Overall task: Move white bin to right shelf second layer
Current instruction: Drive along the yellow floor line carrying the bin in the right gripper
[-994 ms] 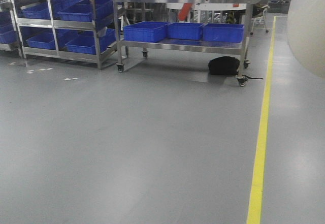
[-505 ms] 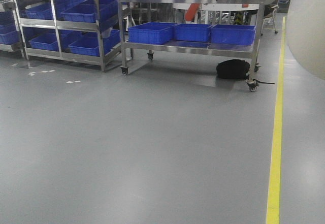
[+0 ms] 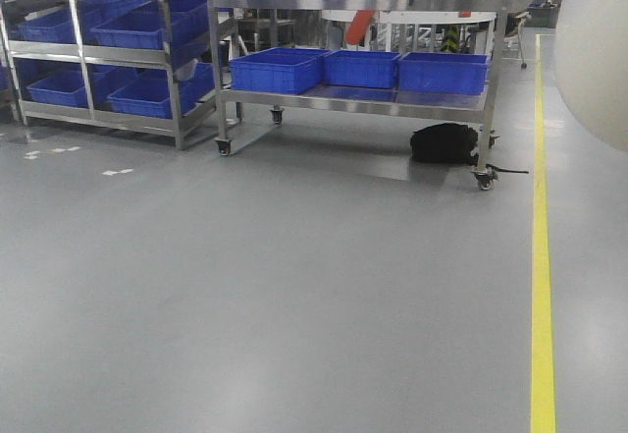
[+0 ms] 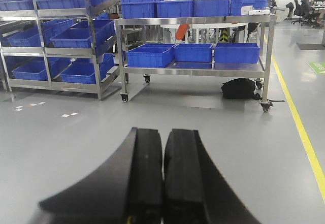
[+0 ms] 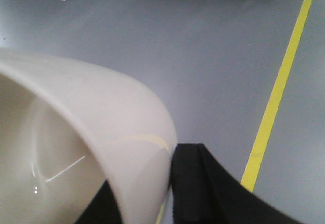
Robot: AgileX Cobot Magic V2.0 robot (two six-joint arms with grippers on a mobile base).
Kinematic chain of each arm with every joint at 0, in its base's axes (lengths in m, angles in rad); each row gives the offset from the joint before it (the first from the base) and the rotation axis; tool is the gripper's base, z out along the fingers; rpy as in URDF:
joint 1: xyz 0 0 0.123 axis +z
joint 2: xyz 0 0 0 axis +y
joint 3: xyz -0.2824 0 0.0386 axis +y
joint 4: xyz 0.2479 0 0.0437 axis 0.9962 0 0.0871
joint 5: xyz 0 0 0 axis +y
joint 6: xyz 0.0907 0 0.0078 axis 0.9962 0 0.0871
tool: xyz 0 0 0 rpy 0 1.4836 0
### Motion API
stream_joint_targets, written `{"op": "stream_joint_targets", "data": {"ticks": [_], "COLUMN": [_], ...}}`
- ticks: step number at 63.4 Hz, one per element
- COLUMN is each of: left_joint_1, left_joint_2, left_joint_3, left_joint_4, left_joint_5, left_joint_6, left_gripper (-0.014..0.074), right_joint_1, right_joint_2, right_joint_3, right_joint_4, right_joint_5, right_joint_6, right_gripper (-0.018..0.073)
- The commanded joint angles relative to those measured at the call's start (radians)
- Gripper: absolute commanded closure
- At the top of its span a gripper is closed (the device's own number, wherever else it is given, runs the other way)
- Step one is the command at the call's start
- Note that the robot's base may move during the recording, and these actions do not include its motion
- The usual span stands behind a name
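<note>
Right wrist-mounted view: the right gripper (image 5: 147, 176) clamps its jaws across the rim wall of the cream-white smooth plastic bin (image 5: 101, 112), seemingly to carry it above the grey floor (image 5: 177, 41), while the left gripper (image 4: 163, 132) is closed empty.

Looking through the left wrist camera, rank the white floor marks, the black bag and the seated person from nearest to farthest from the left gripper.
From the left gripper:
1. White floor marks, front left.
2. Black bag, under the cart, right.
3. Seated person, far back right.
</note>
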Motion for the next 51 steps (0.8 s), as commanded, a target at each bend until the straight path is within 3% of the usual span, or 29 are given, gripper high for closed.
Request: {"op": "stream_joint_targets", "data": {"ticks": [1, 51], "left_joint_1": [-0.003, -0.003], "left_joint_2": [-0.015, -0.015], "left_joint_3": [0.033, 0.033], "left_joint_4": [-0.003, -0.003], "left_joint_5": [-0.091, -0.091], "left_joint_6": [-0.007, -0.007], "left_gripper": [0.0512, 0.0512], "right_joint_1": [-0.007, -0.007], "right_joint_2": [0.001, 0.001], "right_joint_3": [-0.032, -0.032], "right_joint_4": [0.008, 0.008], "right_joint_5": [-0.100, -0.100], "right_joint_6": [-0.008, -0.008], "right_gripper": [0.0503, 0.0503]}}
